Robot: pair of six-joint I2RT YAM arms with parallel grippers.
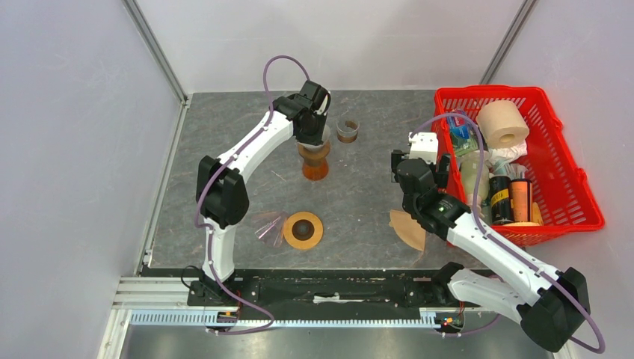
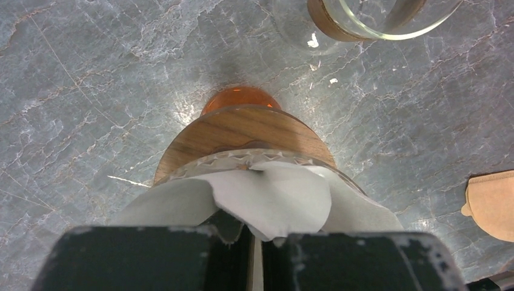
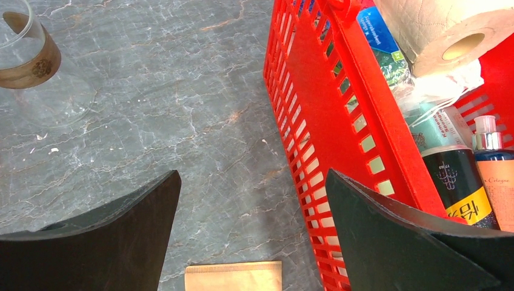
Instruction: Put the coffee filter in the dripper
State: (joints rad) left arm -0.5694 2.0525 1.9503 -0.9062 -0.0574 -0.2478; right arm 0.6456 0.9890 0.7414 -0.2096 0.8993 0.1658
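The dripper point(image 1: 315, 157) has a clear ribbed rim point(image 2: 242, 160), a wooden collar point(image 2: 242, 128) and an amber glass base; it stands at the back middle of the table. My left gripper point(image 1: 312, 133) is right above it, shut on a white paper coffee filter point(image 2: 276, 194). The filter fans out over the dripper's near rim, curled and partly folded, in front of my left gripper point(image 2: 257, 242). My right gripper point(image 1: 404, 166) is open and empty above bare table beside the red basket, as the right wrist view point(image 3: 253, 176) shows.
A brown paper filter point(image 1: 408, 228) lies flat under the right arm. A glass cup with a wooden band point(image 1: 347, 129) stands just right of the dripper. An orange ring point(image 1: 303, 229) and a clear cone point(image 1: 269, 225) lie at the front. The red basket point(image 1: 568, 168) holds a paper roll and bottles.
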